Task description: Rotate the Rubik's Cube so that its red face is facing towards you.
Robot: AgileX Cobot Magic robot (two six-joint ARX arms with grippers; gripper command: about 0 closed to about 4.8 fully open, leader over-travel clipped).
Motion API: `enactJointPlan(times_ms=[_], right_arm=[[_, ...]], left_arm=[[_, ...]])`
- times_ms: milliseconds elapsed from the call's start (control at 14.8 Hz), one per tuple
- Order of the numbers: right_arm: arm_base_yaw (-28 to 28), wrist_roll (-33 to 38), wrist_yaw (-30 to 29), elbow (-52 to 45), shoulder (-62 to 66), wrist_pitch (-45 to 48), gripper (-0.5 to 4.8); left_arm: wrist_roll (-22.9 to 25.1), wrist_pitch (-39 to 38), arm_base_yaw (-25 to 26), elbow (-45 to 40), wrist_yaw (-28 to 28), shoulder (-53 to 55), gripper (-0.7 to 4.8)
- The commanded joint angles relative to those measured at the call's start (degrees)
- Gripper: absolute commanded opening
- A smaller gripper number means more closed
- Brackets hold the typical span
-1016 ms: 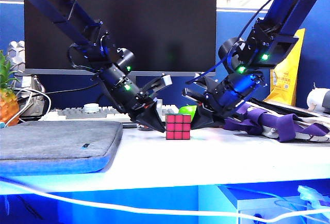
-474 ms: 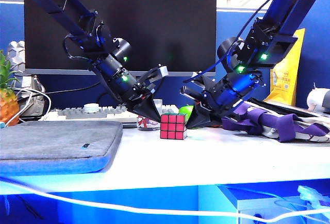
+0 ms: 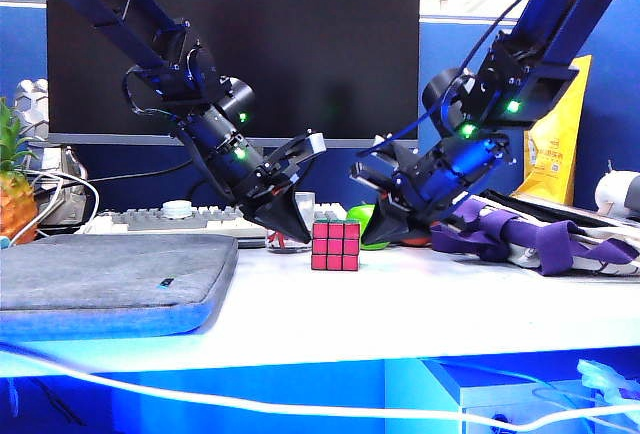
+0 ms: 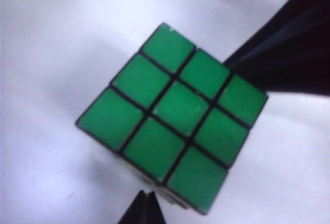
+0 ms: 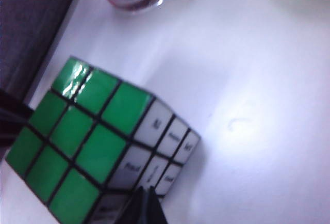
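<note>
Nearest the exterior camera: grey padded mat on the white table, lying well off to the outer side of the left gripper.

Rubik's Cube rests flat on the table between the two grippers. The red face is turned toward the exterior camera. Left wrist view shows the cube from above, green side up. Right wrist view shows the green top plus a white side with printing.

Left gripper: angled down, just beside the cube on its left flank, fingertips close to the upper edge; contact cannot be judged. Fingers shut, nothing held.

Right gripper: angled down on the cube's opposite flank, near but apart from it. Fingers shut, holding nothing.

Behind the left gripper's tip: clear glass cup with red print. Behind the right gripper: a green round object, partly hidden. Purple straps lie beyond the right gripper's outer side.

Farther back: keyboard, then dark monitor.
</note>
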Motion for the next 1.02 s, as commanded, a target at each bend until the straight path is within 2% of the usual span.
enactJointPlan(times_ms=[68, 271, 407, 542, 610, 678, 881, 1016], right_arm=[[-1.4, -0.1, 0.2, 0.2, -1.5, -1.3, -0.06], [-5.6, -0.1, -0.1, 0.2, -5.3, -6.4, -0.06], [-6.4, -0.1, -0.3, 0.1, -8.1, -7.0, -0.06], [-5.9, -2.9, -0.5, 0.1, -10.7, -12.6, -0.06], [-5.0, -4.7, -0.1, 0.0, -11.5, -14.8, -0.06], [-4.6, -4.7, -0.3, 0.0, -12.2, -16.2, -0.06], [-3.1, -6.0, 0.0, -1.6, -19.3, -19.5, -0.06], [-2.9, -5.9, 0.2, -3.9, -25.8, -20.4, -0.06]], left_arm=[[1.3, -0.3, 0.0, 0.1, -5.3, -0.3, -0.05], [1.9, -5.9, 2.2, 0.2, -10.2, -1.4, -0.05], [2.6, -8.3, 3.8, 0.2, -8.7, -3.1, -0.05], [0.2, -11.0, 5.4, 0.2, -6.0, -5.9, -0.05], [1.9, -12.9, 5.5, 0.2, -2.7, -7.4, -0.05], [1.8, -13.7, 5.8, 0.2, -2.3, -8.7, -0.05], [4.9, -25.1, 5.9, -0.2, -2.3, -13.6, -0.05], [4.0, -26.8, 5.9, -0.2, -6.6, -17.8, -0.05]])
